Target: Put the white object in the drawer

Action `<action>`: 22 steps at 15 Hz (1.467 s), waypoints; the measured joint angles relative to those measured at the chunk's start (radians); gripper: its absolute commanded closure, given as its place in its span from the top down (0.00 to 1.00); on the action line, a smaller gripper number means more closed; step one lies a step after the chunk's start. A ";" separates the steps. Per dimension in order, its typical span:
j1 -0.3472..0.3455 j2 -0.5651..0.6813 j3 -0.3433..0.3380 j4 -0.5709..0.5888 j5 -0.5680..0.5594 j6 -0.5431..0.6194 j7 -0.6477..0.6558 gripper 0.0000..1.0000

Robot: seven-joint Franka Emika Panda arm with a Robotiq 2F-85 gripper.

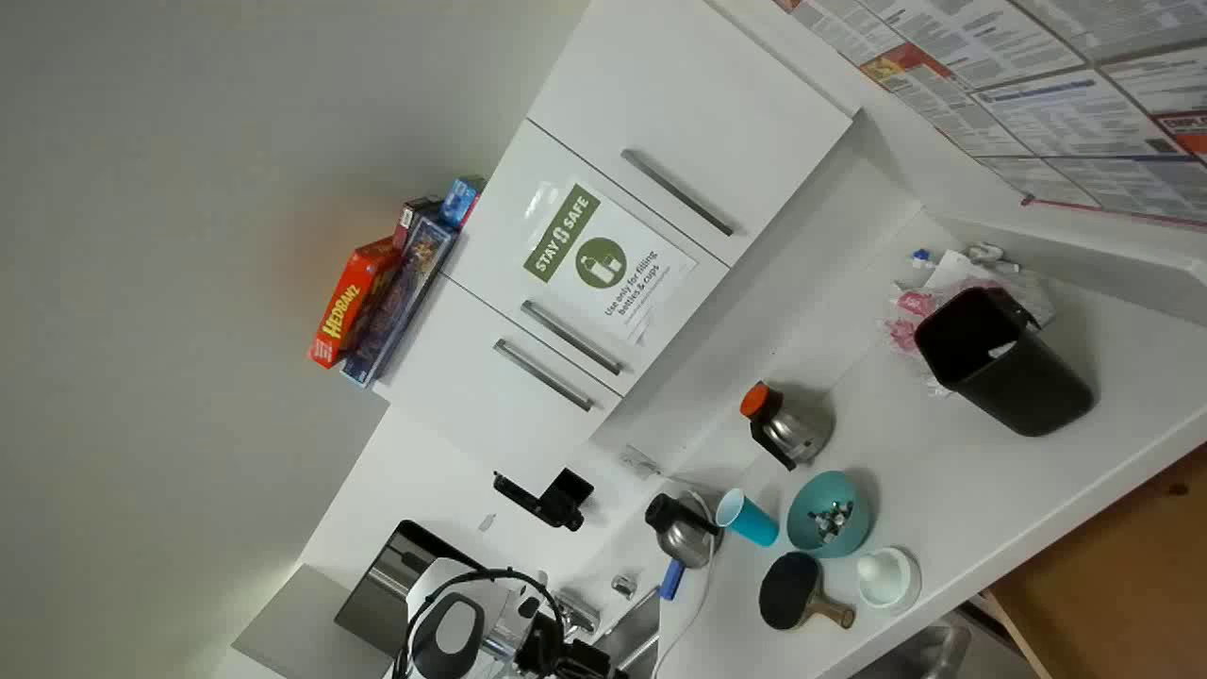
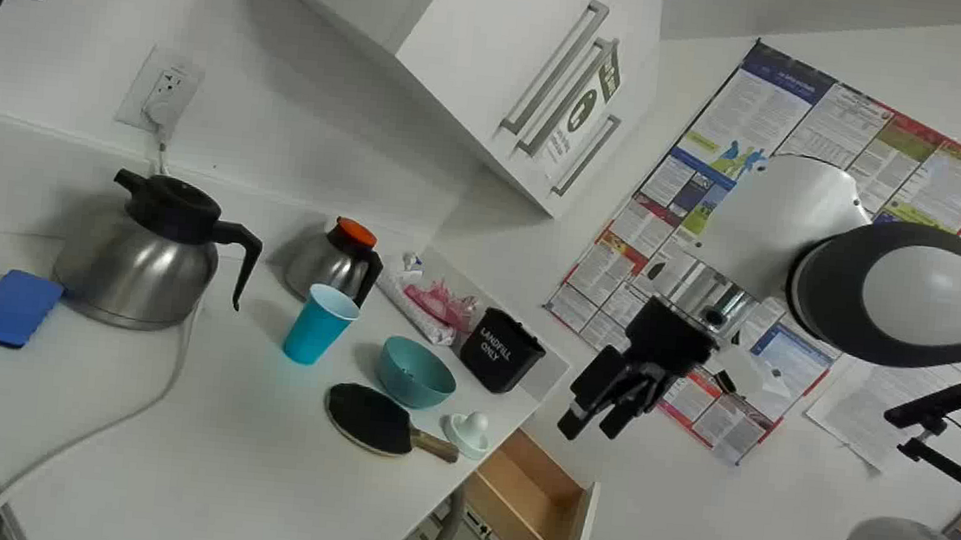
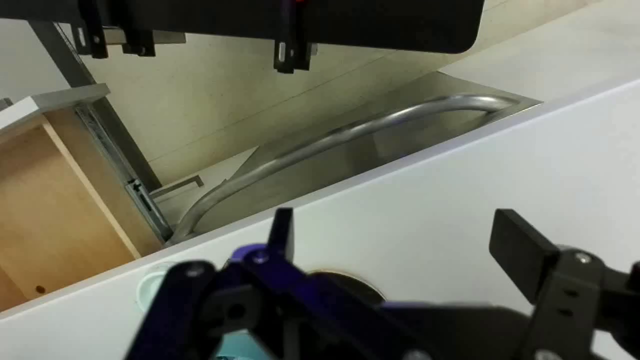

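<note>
below yr counter (image 2: pixel 237 466)'s edge, the drawer (image 2: pixel 536 477) is open. yr gripper (image 3: pixel 397 237) is over counter, jaws wide, nothing btwn. white obj (image 1: pixel 888 580) sits on counter nr that edge. approach step, prob; next you'd centre on it, lower, grip.

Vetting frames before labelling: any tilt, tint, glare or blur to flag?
Wrist view: claw has a purple-blue tint on one side, nearest parts out of focus; curved metal bar catches highlights. Both exterior views: tilted framing, white object low-contrast against the white counter. In an exterior view: soft highlights on black-lidded steel carafe.
</note>
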 measured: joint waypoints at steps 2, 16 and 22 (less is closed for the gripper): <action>0.000 0.000 0.000 0.000 0.000 0.000 0.000 1.00; -0.139 0.077 -0.146 0.044 -0.193 0.130 -0.094 1.00; -0.232 0.265 -0.278 0.069 -0.260 0.347 -0.218 1.00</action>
